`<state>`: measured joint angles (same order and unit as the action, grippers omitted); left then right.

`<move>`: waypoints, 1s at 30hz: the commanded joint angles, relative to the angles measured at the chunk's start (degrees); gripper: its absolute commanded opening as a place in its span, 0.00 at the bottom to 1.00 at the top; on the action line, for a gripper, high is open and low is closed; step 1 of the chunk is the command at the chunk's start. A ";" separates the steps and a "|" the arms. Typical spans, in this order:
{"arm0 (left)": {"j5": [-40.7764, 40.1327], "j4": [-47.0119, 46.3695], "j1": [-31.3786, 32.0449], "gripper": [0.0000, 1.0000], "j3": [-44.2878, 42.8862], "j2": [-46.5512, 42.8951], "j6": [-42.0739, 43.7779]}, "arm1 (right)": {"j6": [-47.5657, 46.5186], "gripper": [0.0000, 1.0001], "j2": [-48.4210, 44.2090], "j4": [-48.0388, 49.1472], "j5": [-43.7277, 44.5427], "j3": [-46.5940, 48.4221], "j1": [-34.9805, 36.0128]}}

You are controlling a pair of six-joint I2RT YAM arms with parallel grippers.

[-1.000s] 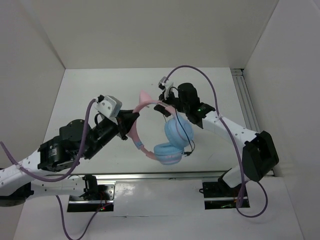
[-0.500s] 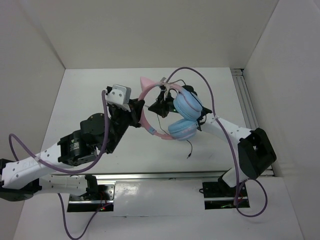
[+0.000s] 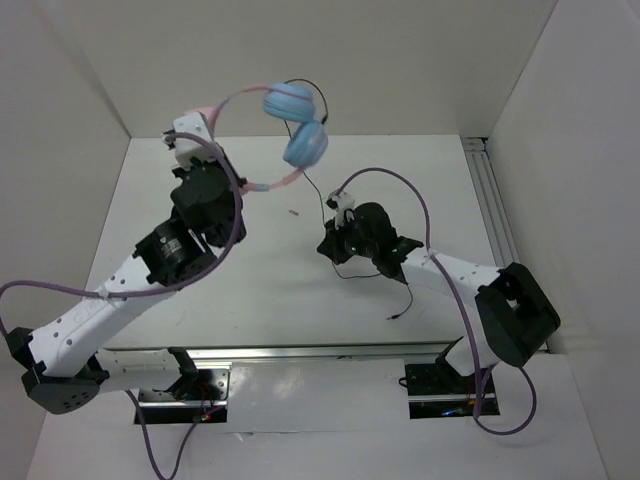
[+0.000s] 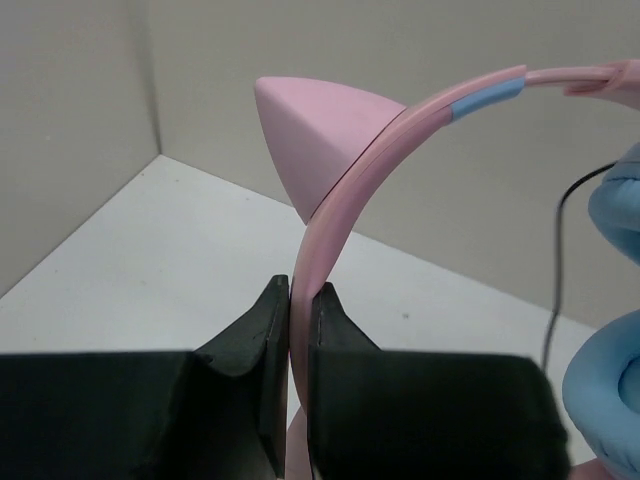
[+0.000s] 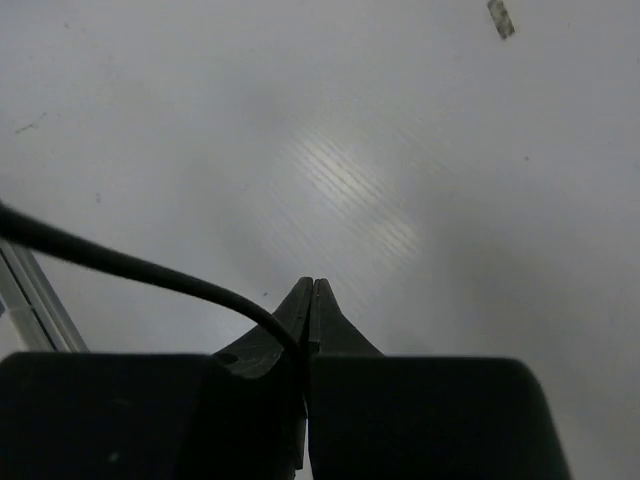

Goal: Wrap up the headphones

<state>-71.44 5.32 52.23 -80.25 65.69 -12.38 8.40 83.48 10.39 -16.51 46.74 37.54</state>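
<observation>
The headphones [image 3: 288,101] hang high over the back of the table, with a pink cat-ear headband [image 3: 235,98] and two light blue ear cups. My left gripper [image 3: 203,133] is shut on the headband [image 4: 330,215], just below a pink cat ear [image 4: 320,130] in the left wrist view. Both ear cups show at the right edge. The thin black cable [image 3: 319,195] runs down from the cups to my right gripper [image 3: 326,243], low over the table. That gripper [image 5: 310,286] is shut on the cable [image 5: 120,262]. The cable's tail ends at its plug [image 3: 398,317].
White walls close the table on the left, back and right. An aluminium rail [image 3: 490,200] runs along the right side and another [image 3: 320,352] along the front. A small speck [image 3: 293,212] lies on the table between the arms. Purple robot cables loop over both arms.
My left arm has swung the headphones up and to the back left. My right gripper has dropped away from the ear cups toward the table, and the cable is now drawn out between them.
</observation>
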 commanded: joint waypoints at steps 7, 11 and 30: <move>-3.44 -11.90 -7.66 0.00 -4.31 6.28 3.49 | 1.62 0.00 -4.73 -8.63 7.89 3.26 10.69; -5.46 -5.00 -9.59 0.00 -5.00 10.94 -0.96 | 0.48 0.00 -6.23 -14.51 10.54 8.18 16.68; 26.68 8.10 -13.31 0.00 1.50 16.92 6.64 | -9.53 0.00 -14.75 -34.82 36.19 22.96 25.74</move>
<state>-56.36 16.78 35.97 -76.69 84.25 -11.00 2.96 69.49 -19.38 13.76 67.24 63.70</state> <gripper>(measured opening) 0.160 0.008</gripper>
